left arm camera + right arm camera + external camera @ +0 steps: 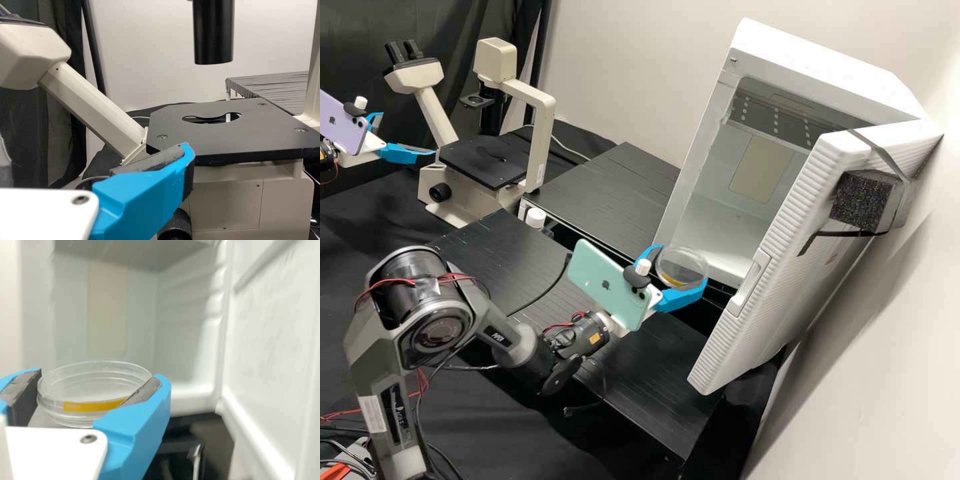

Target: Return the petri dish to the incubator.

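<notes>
Two black platforms (607, 193) near the incubator (813, 61) — pale wall (620, 67), dark curtain (447, 27).

- the high view looks forward and down at a middling slant from off the arms, set far enough back to take in the microscope (539, 133), the black bench (607, 190) and the open incubator (807, 70).
- the left wrist view looks from close by, slightly downward, across the microscope's stage (200, 140) to the pale wall (145, 50).
- the right wrist view faces into the incubator from near its opening, the door's inner face (275, 340) alongside.
- high and left wrist views share the microscope; high and right wrist views share the incubator and petri dish (95, 382).
</notes>
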